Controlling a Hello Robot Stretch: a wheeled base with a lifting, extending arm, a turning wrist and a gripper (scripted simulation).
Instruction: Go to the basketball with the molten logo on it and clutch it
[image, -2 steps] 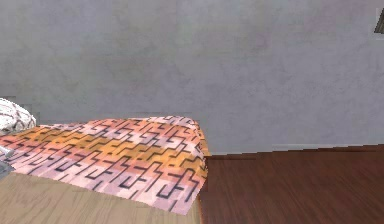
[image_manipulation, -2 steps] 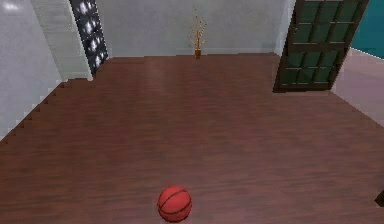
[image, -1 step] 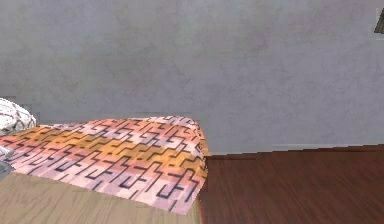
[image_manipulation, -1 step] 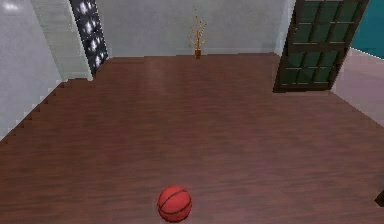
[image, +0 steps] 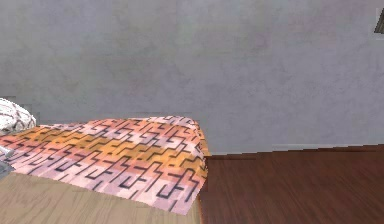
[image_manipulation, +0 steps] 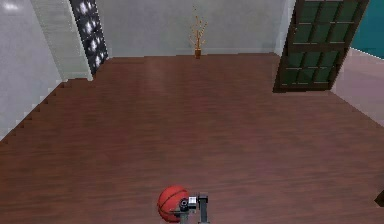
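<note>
A red-orange basketball (image_manipulation: 171, 203) with dark seams sits low in the arm side view, just left of the middle, over the wooden floor (image_manipulation: 190, 120). The arm's short dark bar (image_manipulation: 205, 212) rises from the bottom edge beside it. The gripper (image_manipulation: 186, 207) shows against the ball's right side, with a small white marker square at its end. I cannot tell whether the gripper holds anything, or whether the ball rests on the floor.
In the forward view a bed (image: 110, 155) with an orange and pink patterned blanket and a white pillow (image: 12, 115) stands against a grey wall (image: 220, 60). The arm side view has a dark panelled door (image_manipulation: 318, 45), a dark glazed panel (image_manipulation: 88, 35) and a vase of twigs (image_manipulation: 198, 38).
</note>
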